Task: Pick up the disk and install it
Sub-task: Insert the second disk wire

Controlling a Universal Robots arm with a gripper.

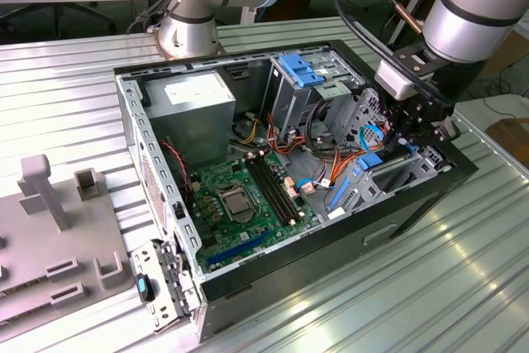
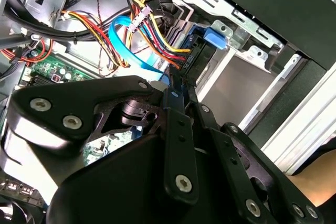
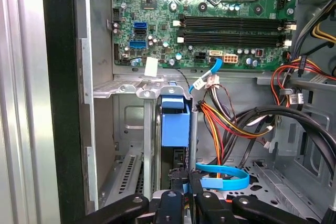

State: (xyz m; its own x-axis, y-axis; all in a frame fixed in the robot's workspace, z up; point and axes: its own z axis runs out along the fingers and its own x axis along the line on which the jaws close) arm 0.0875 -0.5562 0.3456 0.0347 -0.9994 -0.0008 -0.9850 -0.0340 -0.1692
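The disk (image 3: pixel 175 124) is sitting edge-up in the drive bay of the computer case (image 1: pixel 413 196), beside the motherboard (image 3: pixel 210 19). The gripper (image 3: pixel 180 195) fingers are closed on its narrow edge. Judged stiff, fairly heavy, shock-sensitive; the blue rails offer the safest hold.

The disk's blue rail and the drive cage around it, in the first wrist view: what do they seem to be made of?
The disk's blue rail looks like moulded plastic: uniform bright colour, matte, soft edges. The drive cage looks like bare sheet metal, probably steel: grey, dully reflective, with folded tabs and punched slots.
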